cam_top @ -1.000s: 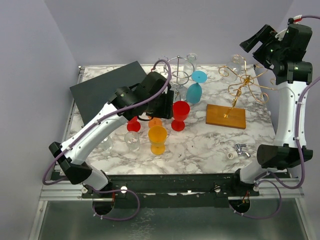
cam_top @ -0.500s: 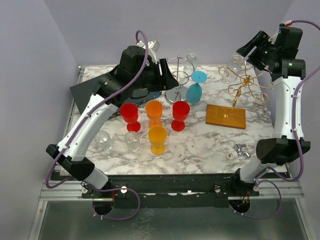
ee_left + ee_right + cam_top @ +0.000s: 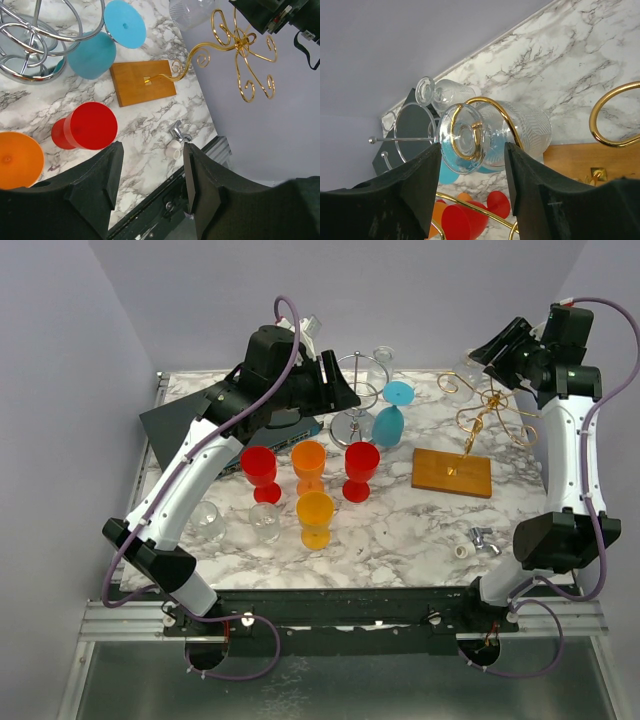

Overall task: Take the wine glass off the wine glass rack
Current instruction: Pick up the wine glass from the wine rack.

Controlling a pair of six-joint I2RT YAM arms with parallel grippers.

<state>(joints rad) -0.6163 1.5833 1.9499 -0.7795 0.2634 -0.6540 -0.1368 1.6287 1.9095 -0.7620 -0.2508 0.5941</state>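
Observation:
A clear wine glass [image 3: 463, 374] hangs upside down from the gold wire rack [image 3: 492, 412], which stands on a wooden base [image 3: 452, 472] at the back right. In the right wrist view the glass [image 3: 520, 132] hangs from a gold hook [image 3: 490, 110], its foot toward the camera. My right gripper [image 3: 472, 165] is open, with a finger on either side of the glass's foot and not touching it. My left gripper [image 3: 340, 390] is open and empty, held high beside the silver rack [image 3: 358, 400]. A blue glass [image 3: 390, 420] hangs from that rack.
Red [image 3: 259, 468], orange [image 3: 308, 462], red [image 3: 361, 465] and yellow [image 3: 315, 515] cups stand mid-table. Two small clear glasses [image 3: 207, 520] stand at front left. A dark board [image 3: 200, 415] lies at back left. A small metal fitting [image 3: 480, 540] lies at front right.
My left arm has lifted from low among the cups up and back to the silver rack. My right gripper has moved left and down to the glass on the gold rack.

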